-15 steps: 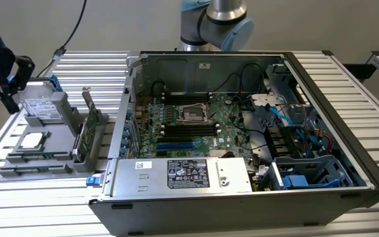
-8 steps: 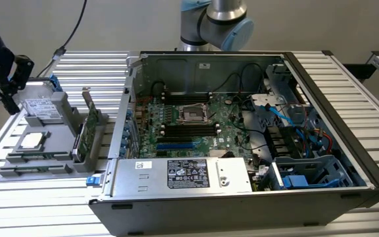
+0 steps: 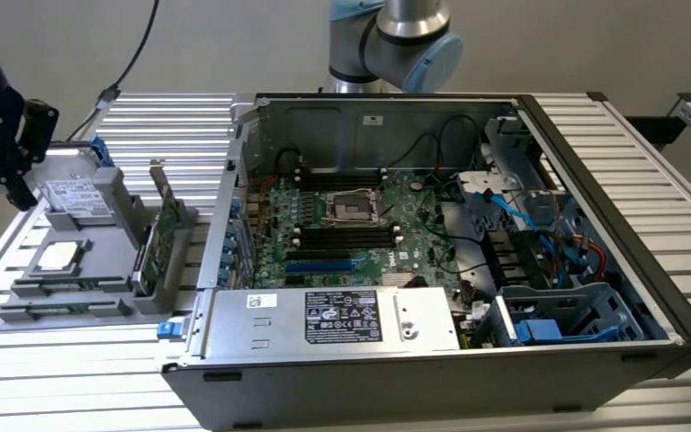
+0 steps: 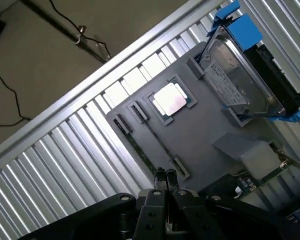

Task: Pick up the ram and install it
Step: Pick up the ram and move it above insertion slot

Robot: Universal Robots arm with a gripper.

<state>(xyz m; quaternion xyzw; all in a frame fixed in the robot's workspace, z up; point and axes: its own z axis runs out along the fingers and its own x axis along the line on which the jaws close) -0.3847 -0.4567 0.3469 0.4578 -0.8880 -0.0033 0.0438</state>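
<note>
"Above the gray holder (image 4: 205,132), how is the gripper (image 4: 166,182)?"

"Its fingertips (image 4: 160,179) seem pressed together, gripping nothing. The ram (image 4: 159,143) sits in the holder's slot, just beside the CPU (image 4: 170,99)."

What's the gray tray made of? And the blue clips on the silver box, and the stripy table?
The gray tray looks like matte plastic: dull, even color, no glints. The blue clips seem to be smooth plastic: bright, uniform blue. The table is probably aluminum: silvery ribbed slats that catch the light.
</note>
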